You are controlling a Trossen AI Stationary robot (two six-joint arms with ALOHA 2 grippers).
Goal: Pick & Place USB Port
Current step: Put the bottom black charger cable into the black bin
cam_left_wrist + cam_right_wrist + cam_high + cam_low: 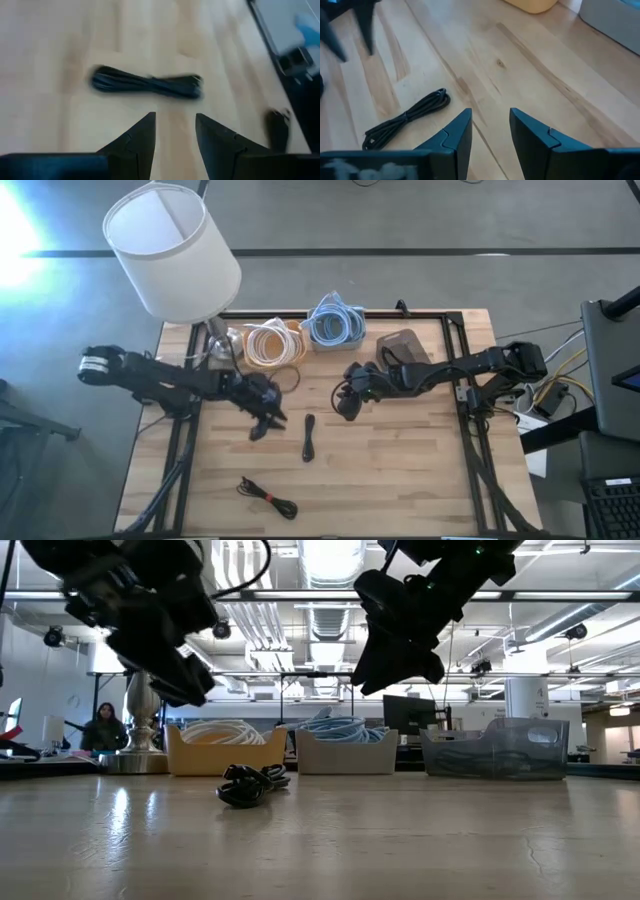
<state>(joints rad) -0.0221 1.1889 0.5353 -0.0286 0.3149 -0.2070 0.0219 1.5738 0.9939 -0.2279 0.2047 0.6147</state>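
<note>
High view: bundled black cable lying mid-table, nothing gripped yet, so judged an approach before the pick. Left gripper just left of the cable, right gripper up and right of it. A second coiled cable nearer the front edge.

Low view: cable a loose dark knot flat on the wood, both grippers hanging above.

Left wrist view: fingers parted, empty, cable straight ahead. Next: move toward the front edge, to the second cable.

Right wrist view: fingers spread, empty, cable beside them.
</note>
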